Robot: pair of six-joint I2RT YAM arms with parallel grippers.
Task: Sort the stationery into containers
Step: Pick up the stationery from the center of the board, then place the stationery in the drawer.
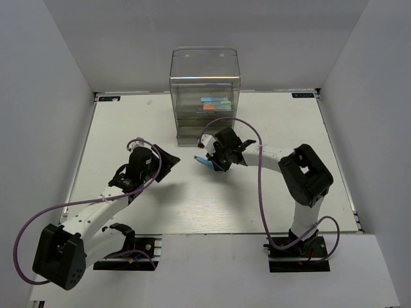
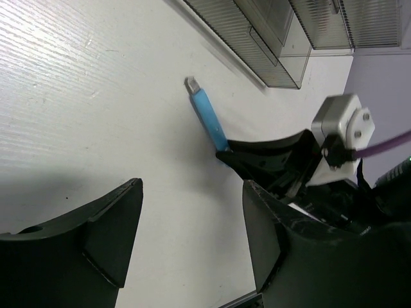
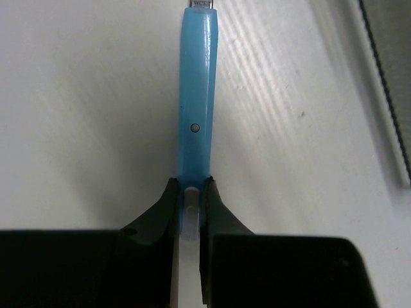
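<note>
A light-blue utility knife lies on the white table in front of the containers, a tall clear organiser with stacked drawers. My right gripper is shut on the knife's near end, and the rest of the knife sticks out ahead of the fingers. From above, the knife points left from the right gripper. My left gripper stands open a little to the left of it with nothing between its fingers. In the left wrist view the knife lies beyond the left gripper, with the right gripper closed on its end.
Several coloured markers lie in an upper drawer of the organiser. Its lower drawers show at the top of the left wrist view. Grey walls enclose the table on three sides.
</note>
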